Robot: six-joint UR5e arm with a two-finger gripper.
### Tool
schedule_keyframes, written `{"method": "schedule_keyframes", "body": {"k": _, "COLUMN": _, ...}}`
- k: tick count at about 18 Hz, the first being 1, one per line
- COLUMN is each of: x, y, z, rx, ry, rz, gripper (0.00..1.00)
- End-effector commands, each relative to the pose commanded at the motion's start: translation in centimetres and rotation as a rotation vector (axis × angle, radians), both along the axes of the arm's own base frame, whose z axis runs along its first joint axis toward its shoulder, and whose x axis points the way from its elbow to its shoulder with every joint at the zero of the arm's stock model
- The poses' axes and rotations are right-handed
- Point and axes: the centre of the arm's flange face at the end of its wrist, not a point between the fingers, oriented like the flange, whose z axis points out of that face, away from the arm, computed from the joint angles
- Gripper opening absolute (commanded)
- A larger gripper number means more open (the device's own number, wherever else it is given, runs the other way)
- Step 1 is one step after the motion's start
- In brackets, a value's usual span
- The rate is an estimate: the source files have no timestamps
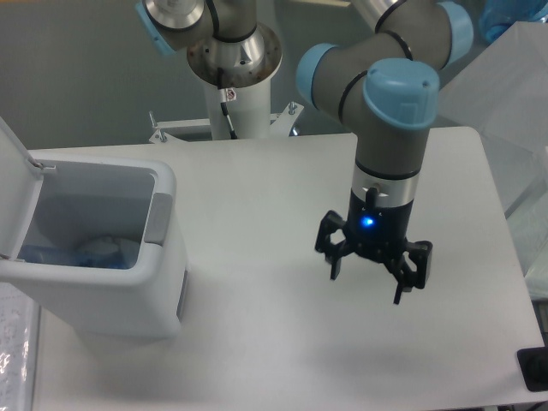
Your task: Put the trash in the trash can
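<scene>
Surface: a white table (257, 342) with rounded corners, grey wall behind it.
My arm: it reaches in from the top of the view, grey segments with light blue joint caps, bending down over the right half of the table.
My gripper (366, 288): pointing down above the bare tabletop, a blue light lit on its body; my two fingers stand spread apart with nothing between them.
Trash can (128, 295): at the left edge of the table, well apart from my gripper, lid swung up and open.
Trash (98, 251): lying inside the trash can at the bottom, whitish and bluish pieces that I cannot tell apart clearly.
</scene>
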Motion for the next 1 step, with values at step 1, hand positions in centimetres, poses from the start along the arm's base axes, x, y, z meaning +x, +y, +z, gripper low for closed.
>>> {"method": "schedule_keyframes", "body": {"k": 1, "x": 0.13, "y": -0.14, "z": -0.11, "rx": -0.008, "ry": -0.004, "rz": 0.001, "gripper": 1.00}}
